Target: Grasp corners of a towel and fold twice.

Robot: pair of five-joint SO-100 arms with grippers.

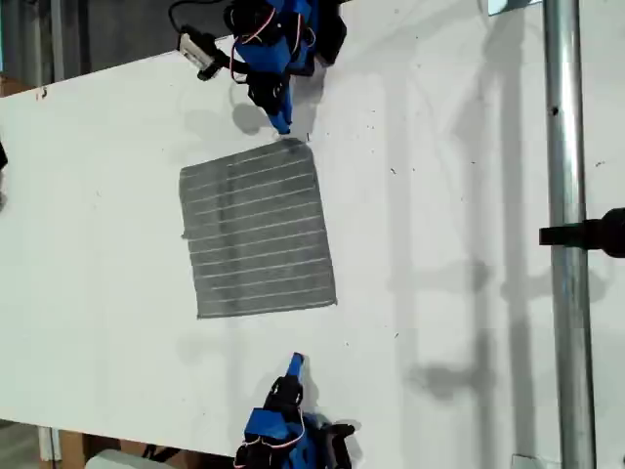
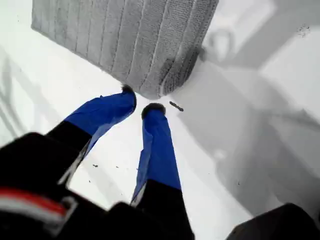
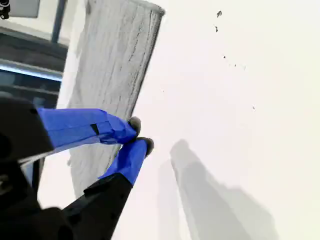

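Towel: the towel (image 1: 256, 233) lies flat and fully spread on the white table (image 1: 98, 293), stripes running across the exterior view

Feel: I judge it light, thin and floppy, so it will sag from any pinch and drag across the table rather than hold its shape

Where to pinch: right at a corner, on the hem, low enough to catch the cloth and not just skim over it

My first gripper: my first gripper (image 2: 141, 101) is at the top of the exterior view, with the jaws a narrow gap apart and nothing between them; the near corner (image 2: 152, 91) sits just beyond the tips

My second gripper: my second gripper (image 3: 140, 134) is at the bottom of the exterior view, with the tips almost together and holding nothing

Exterior view gives: the whole cloth, all four corners, and my second gripper set clearly back from the towel's lower edge, which its own camera does not make plain

First wrist view gives: the small gap between the jaws, the hem's thickness at the corner, and a dark speck (image 2: 175, 106) just beside it

Second wrist view gives: a low look along one towel edge to the far corner (image 3: 155, 11)

Unclear: just how far my first gripper's tips hang above the table
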